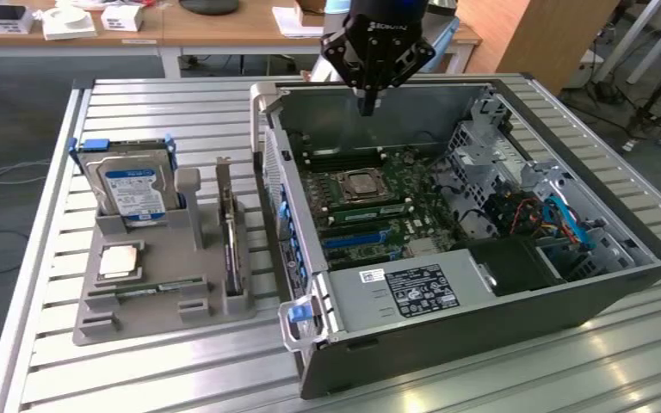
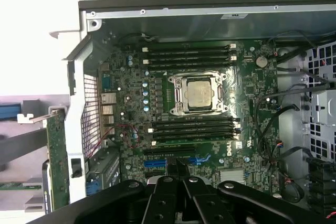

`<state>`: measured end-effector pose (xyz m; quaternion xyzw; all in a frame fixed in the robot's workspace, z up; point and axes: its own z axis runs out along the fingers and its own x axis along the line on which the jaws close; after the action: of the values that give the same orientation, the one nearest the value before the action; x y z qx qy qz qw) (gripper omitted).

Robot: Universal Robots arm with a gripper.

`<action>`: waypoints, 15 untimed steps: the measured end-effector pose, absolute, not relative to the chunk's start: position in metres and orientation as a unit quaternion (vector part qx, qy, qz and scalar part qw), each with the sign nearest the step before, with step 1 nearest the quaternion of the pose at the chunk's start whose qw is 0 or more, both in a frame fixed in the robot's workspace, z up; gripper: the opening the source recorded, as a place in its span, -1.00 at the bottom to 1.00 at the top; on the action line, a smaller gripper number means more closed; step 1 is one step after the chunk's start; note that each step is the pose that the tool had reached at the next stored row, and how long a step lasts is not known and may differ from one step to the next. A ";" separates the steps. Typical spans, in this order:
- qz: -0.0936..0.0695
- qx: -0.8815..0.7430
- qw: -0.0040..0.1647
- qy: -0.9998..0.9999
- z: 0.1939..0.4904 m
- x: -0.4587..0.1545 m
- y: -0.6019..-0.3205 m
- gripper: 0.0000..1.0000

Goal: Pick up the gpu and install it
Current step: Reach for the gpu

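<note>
- The gripper (image 1: pixel 367 105) hangs over the open computer case (image 1: pixel 480 340), fingers together, holding nothing.
- The gpu (image 1: pixel 231 249) stands in the gray holder (image 1: pixel 135 311), beside the case on the exterior view's left.

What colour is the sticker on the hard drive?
The sticker is blue and white, clearest in the exterior view.

We see a black gripper (image 1: pixel 367 109). Under it the board (image 1: pixel 409 182) is green with blue slots (image 1: pixel 360 240). Off to its side, the gpu (image 1: pixel 231 249) is dark green, and the tray (image 1: pixel 152 303) is grey.
</note>
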<state>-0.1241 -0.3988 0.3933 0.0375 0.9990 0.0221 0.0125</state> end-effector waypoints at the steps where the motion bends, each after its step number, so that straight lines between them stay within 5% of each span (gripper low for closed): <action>1: 0.022 0.037 0.012 0.999 0.393 -0.124 -0.399 -0.79; 15: 0.022 0.037 0.012 0.999 0.393 -0.150 -0.399 -0.79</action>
<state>-0.1499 -0.3989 0.3931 0.0374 0.9990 0.0221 0.0125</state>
